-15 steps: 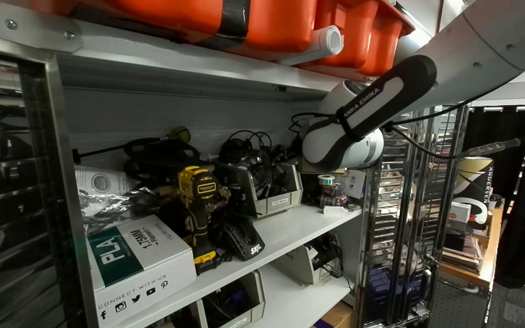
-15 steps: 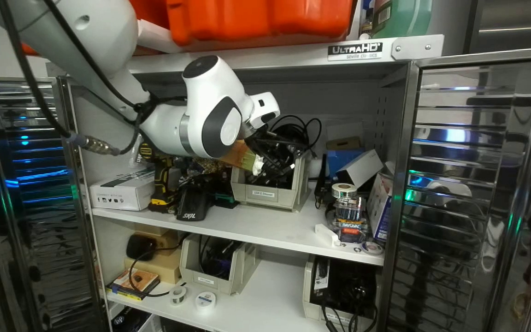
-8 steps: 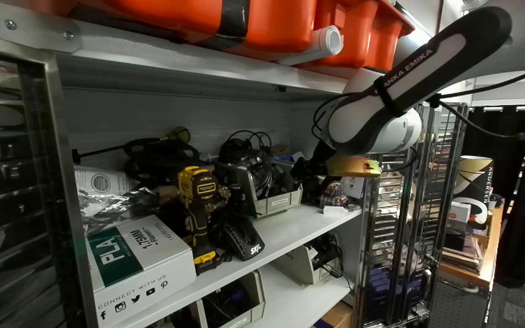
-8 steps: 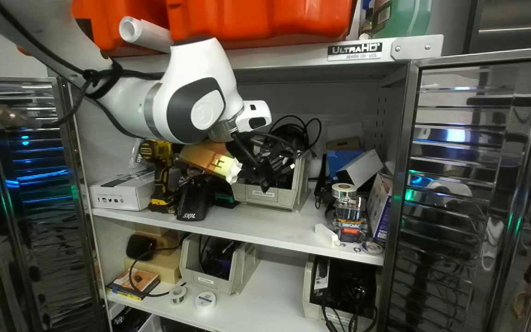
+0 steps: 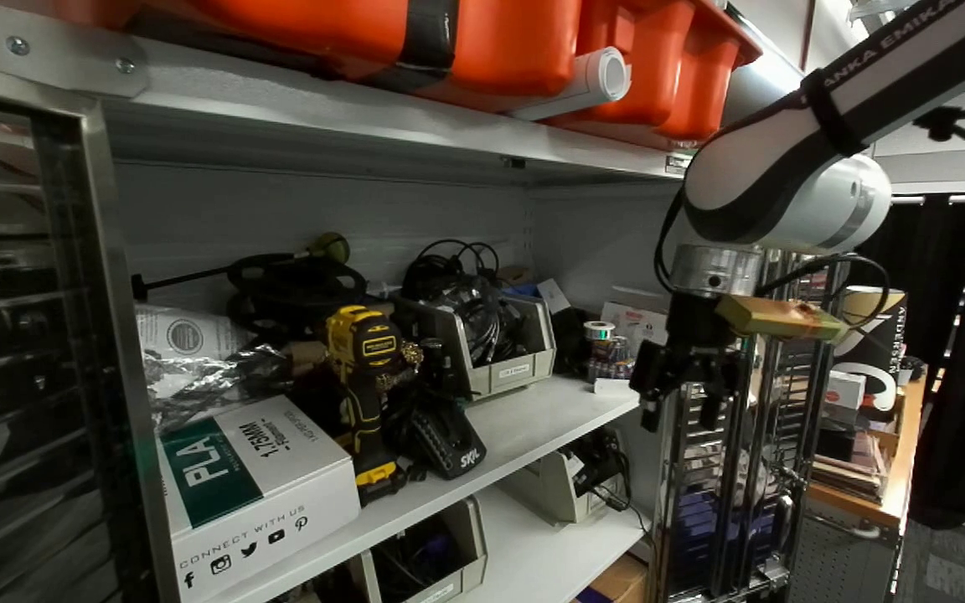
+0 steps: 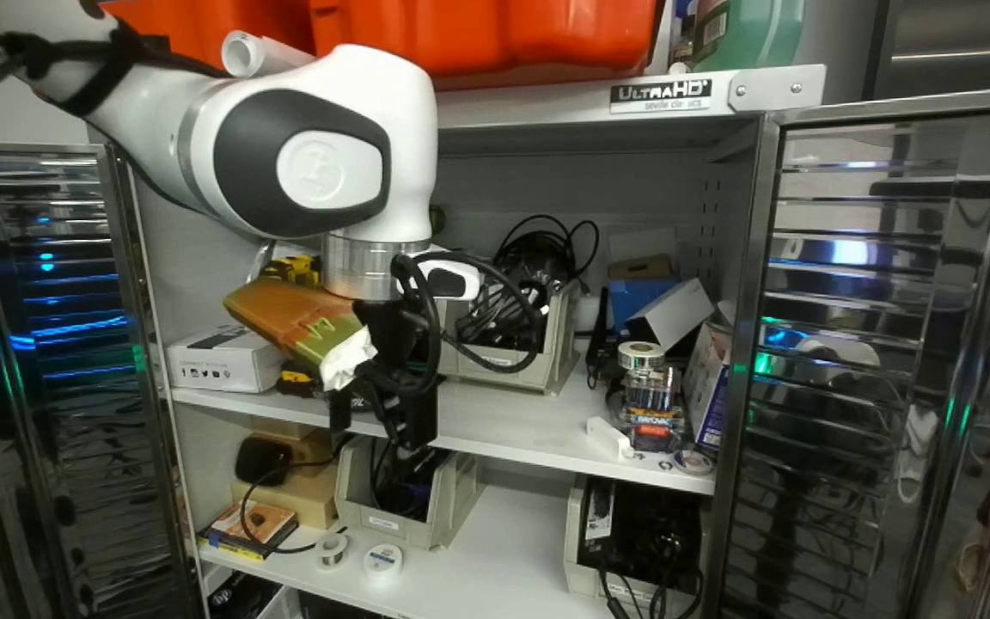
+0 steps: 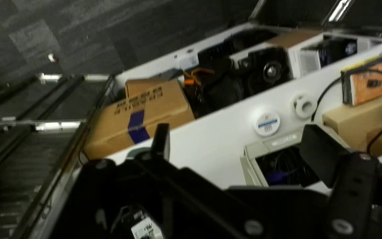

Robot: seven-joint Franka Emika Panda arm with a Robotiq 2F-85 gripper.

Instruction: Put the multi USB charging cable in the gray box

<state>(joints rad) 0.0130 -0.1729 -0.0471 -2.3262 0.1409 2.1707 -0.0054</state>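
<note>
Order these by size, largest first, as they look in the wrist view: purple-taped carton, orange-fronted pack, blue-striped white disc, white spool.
1. Purple-taped carton
2. Orange-fronted pack
3. Blue-striped white disc and white spool: too alike to rank

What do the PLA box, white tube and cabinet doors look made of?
PLA box: probably cardboard, smooth printed finish; crisp straight edges.
White tube: likely rolled paper, matte; thin coiled layers at its end.
Cabinet doors: glossy, perhaps polished metal given bright reflections; plastic also possible.

Dim cabinet (image 5: pixel 415 205), shadow beneath top shelf (image 5: pixel 365 117), white glare and blue-green reflections on glossy doors (image 6: pixel 899 327) in an exterior view, blurred wrist view, dark floor (image 7: pixel 85 36)
</note>
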